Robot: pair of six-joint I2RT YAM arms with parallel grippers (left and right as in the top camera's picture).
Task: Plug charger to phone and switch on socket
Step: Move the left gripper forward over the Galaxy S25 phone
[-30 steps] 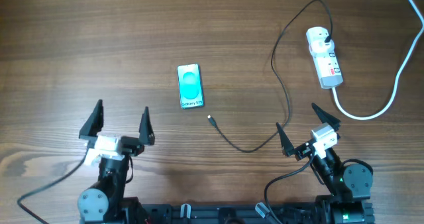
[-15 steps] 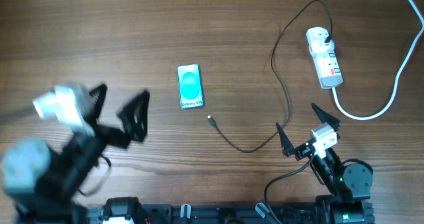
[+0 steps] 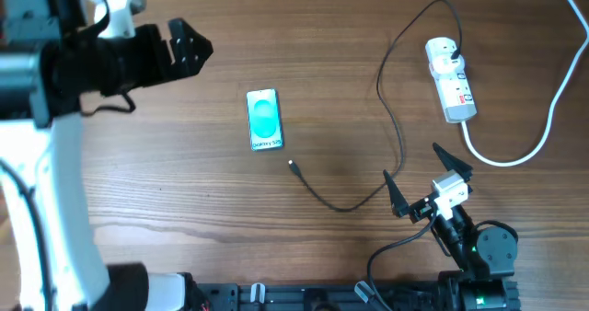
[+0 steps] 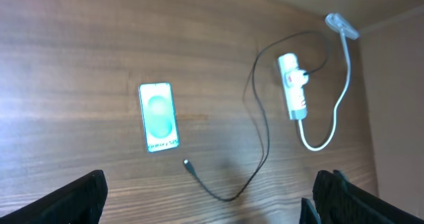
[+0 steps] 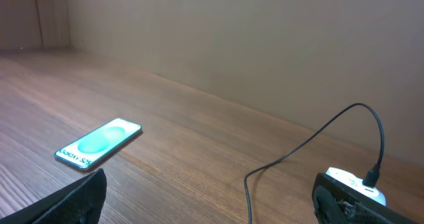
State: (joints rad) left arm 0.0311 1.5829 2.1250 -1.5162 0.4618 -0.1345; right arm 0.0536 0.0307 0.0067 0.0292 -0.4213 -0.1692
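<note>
Overhead | phone point(image 3: 265, 120) — apart from left jaws, right jaws | both gaping, empty

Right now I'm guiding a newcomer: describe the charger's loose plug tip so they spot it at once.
On the wooden table, find the teal-screened phone near the middle. Just off its text end lies the plug tip of the charger. Unlike the thick white cord at the socket, its cable is thin, black and ends loose.
</note>
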